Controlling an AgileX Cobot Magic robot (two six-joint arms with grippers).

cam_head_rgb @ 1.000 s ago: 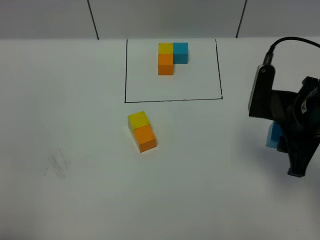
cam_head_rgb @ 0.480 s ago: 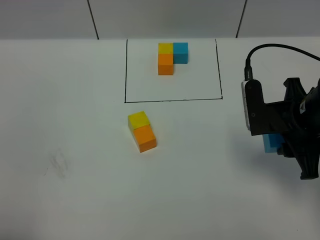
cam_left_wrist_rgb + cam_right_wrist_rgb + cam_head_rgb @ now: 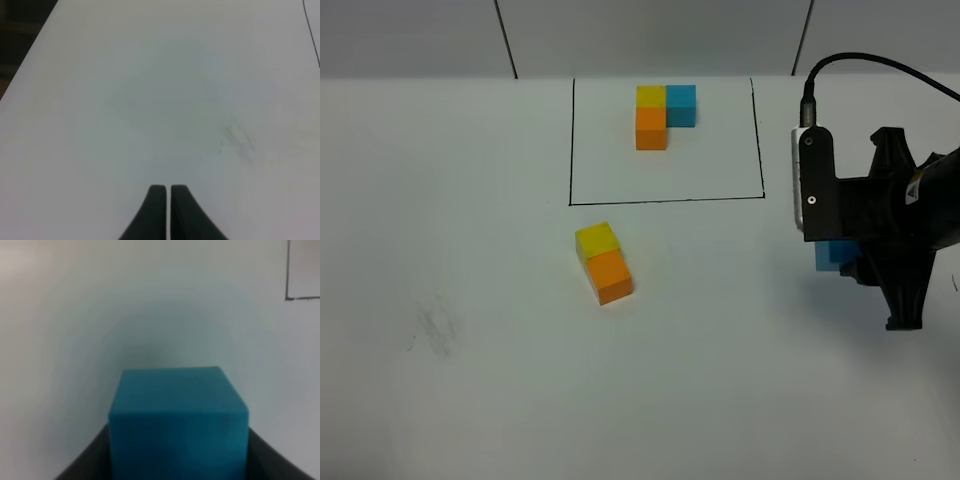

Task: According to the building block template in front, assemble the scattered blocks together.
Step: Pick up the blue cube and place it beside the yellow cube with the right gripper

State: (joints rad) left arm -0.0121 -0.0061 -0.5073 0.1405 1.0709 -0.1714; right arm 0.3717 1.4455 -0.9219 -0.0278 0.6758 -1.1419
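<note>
The template (image 3: 665, 113) of a yellow, an orange and a blue block sits inside the black-lined rectangle at the back. A joined yellow block (image 3: 596, 240) and orange block (image 3: 612, 276) lie in front of the rectangle. My right gripper (image 3: 840, 258) is shut on a loose blue block (image 3: 832, 255) and holds it above the table at the right; the block fills the right wrist view (image 3: 178, 422). My left gripper (image 3: 164, 191) is shut and empty over bare table; it is out of the exterior view.
The black outline (image 3: 665, 198) marks the template area. A faint grey smudge (image 3: 435, 328) is on the table at the left, also in the left wrist view (image 3: 239, 140). A black cable (image 3: 850, 62) arcs over the right arm.
My right gripper has moved left and slightly toward the back with the blue block in it. The yellow and orange pair has not moved.
</note>
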